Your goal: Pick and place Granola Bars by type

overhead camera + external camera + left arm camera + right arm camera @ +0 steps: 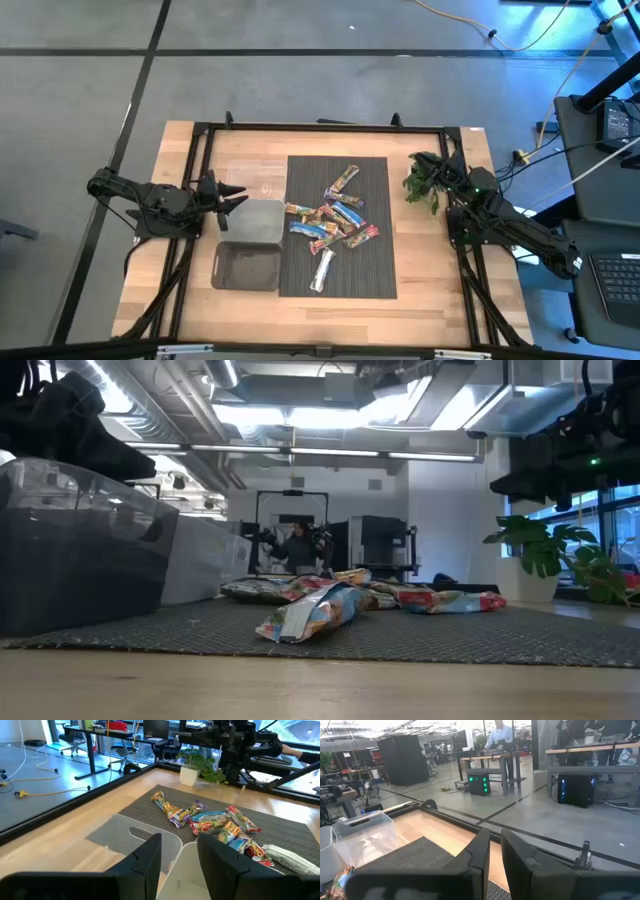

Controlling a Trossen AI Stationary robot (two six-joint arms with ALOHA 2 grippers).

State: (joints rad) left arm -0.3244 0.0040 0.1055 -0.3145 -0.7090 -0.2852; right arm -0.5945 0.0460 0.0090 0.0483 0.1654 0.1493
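Several granola bars [333, 215] [220, 825] lie in a loose pile on the middle of a dark ribbed mat [375, 270]. Their wrappers are blue, red-orange and brown-yellow, and some overlap. A silver one [322, 270] lies apart toward the near edge. My left gripper [238, 196] [179, 855] hovers open over the bins left of the mat, pointing at the pile and touching nothing. My right gripper [447, 178] [495, 850] is slightly open and hangs beside the plant at the mat's far right, away from the bars.
Three bins stand in a row left of the mat: a clear one [252, 175] [135, 832] farthest, a pale grey one [255, 222] in the middle, a dark one [247, 267] nearest. A green potted plant [422, 182] [545, 550] stands right of the mat. A black frame rims the table.
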